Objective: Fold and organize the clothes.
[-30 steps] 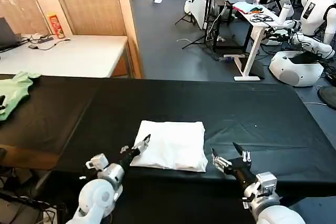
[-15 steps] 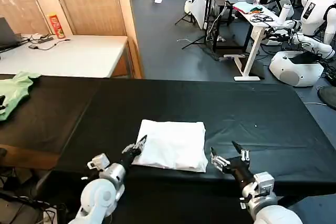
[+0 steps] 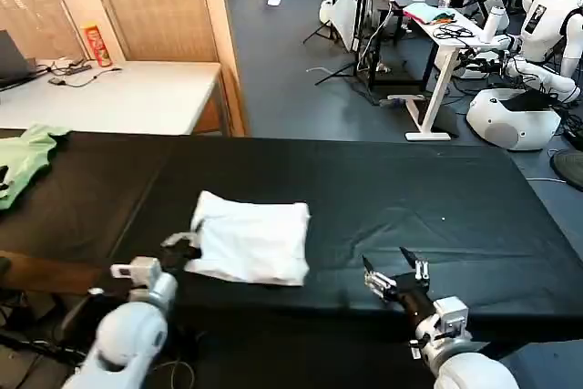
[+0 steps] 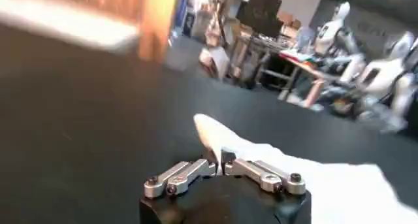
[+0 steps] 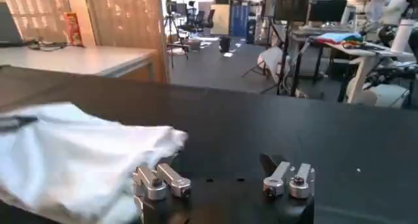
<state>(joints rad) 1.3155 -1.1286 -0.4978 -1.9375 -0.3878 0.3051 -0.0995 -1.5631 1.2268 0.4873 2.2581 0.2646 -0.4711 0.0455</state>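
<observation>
— Shirt (image 3: 250,241): where does it lie?

— Folded into a white pad on the black table (image 3: 410,189), near the front edge and toward the left end; its left side is bunched and lifted a little where the left gripper (image 3: 185,250) has hold of it; no print is visible on the upper face.

— How does that left gripper stand?

— Low at the front edge, at the shirt's left border; in the left wrist view its fingers (image 4: 196,170) are drawn together on a raised corner of the white cloth (image 4: 261,157), so it is pinching the shirt.

— And the right gripper?

— The right gripper (image 3: 392,272) hovers near the front edge, to the right of the shirt and apart from it; its two fingers are spread with nothing between them; in the right wrist view the fingers (image 5: 162,181) stand wide, the shirt (image 5: 72,157) lying beside one of them on the black cloth.

— Anything else on the table?

— A light-green garment (image 3: 23,161) at the far left end, well apart from the shirt; behind the table stand a white desk (image 3: 109,97) with a red can (image 3: 93,43) on it and wooden panels.
</observation>
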